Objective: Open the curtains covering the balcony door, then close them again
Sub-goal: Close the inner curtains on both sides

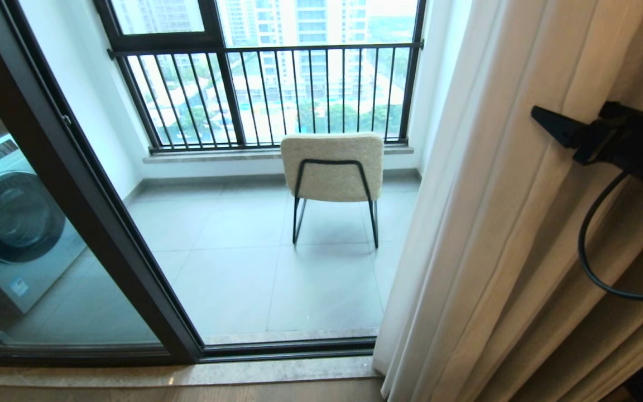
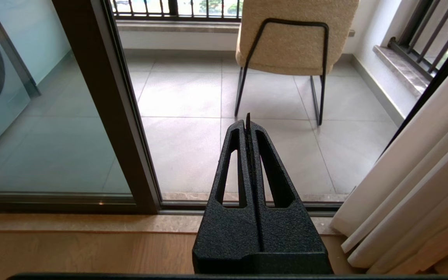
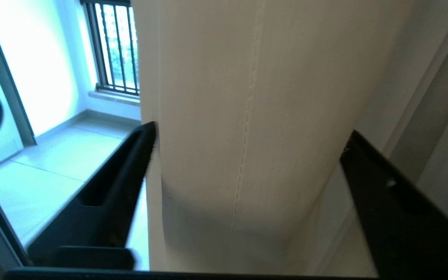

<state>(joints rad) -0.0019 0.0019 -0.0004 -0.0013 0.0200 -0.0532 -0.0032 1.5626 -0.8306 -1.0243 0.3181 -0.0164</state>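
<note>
The curtains hang bunched in vertical folds at the right, leaving the balcony door uncovered, its dark frame slanting across the left. My right gripper is open at mid height, with a cream-white fold of the curtains, stitched along its hem, between its two fingers; one black finger sits at the fold's edge. In the head view one finger pokes out against the fabric. My left gripper is shut and empty, parked low over the wooden floor and pointing at the doorway, with the curtains off to its side.
A cream chair with black legs stands on the tiled balcony before the black-barred railing window. A washing machine shows behind the door's glass. The door track and stone sill run along the floor. A black cable loops under my right arm.
</note>
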